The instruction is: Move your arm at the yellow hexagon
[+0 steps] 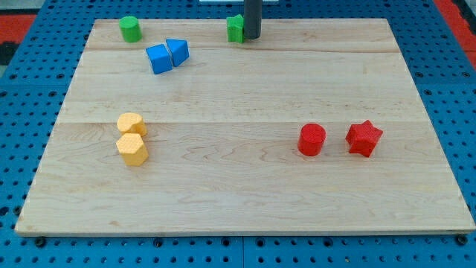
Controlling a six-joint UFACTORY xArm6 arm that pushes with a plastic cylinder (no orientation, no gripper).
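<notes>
The yellow hexagon [132,149] lies at the view's left, a little below the middle of the wooden board. A second yellow block [131,123], rounder in shape, touches it from above. My tip [252,36] is at the view's top centre, right beside a green block [236,28] on that block's right side. The tip is far from the yellow hexagon, up and to the right of it.
A green cylinder [130,29] stands at the top left. Two blue blocks, a cube [159,59] and a wedge-like one [178,50], touch each other below it. A red cylinder [312,140] and a red star [364,138] lie at the right. The board [245,193] rests on a blue pegboard.
</notes>
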